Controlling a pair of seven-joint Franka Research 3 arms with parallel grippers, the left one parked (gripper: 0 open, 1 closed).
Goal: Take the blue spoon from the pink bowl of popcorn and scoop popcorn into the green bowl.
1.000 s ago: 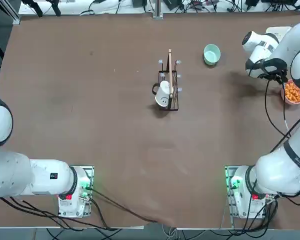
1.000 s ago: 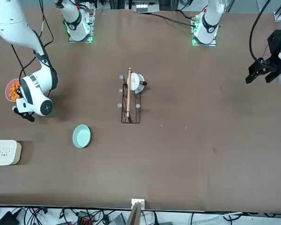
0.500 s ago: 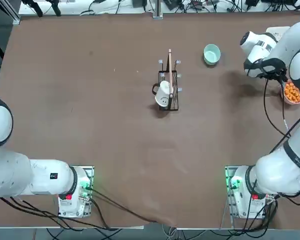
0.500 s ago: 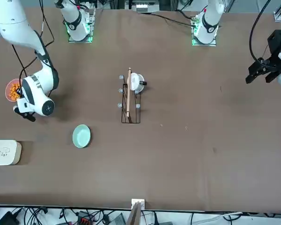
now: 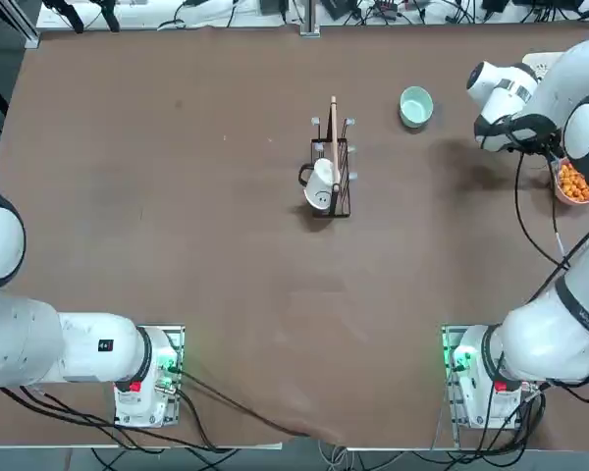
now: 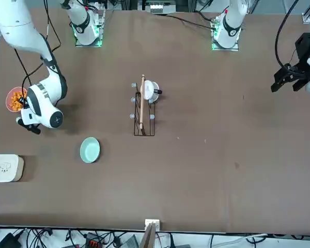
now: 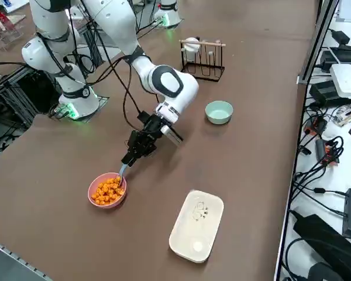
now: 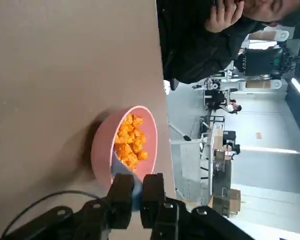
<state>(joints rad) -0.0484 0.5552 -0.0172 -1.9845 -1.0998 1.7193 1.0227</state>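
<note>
Gripper [image 7: 126, 162] pinching blue spoon [image 7: 122, 171] at pink bowl's [image 7: 91, 190] near rim, far right; scooping likely underway; next, lift popcorn [image 7: 107, 192] level.

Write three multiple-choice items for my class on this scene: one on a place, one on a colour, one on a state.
1. Where is the popcorn?
A) In the green bowl
B) On the white tray
C) In the pink bowl

2. What colour is the spoon?
A) Blue
B) Red
C) Yellow

3. How is the right hand?
A) Wide open, holding nothing
B) Shut on the spoon
C) Shut on the mug

Key:
1 C: the orange pieces lie inside the pink bowl.
2 A: its handle looks pale blue by the bowl's rim.
3 B: both fingers close on the handle at the pink bowl.
</note>
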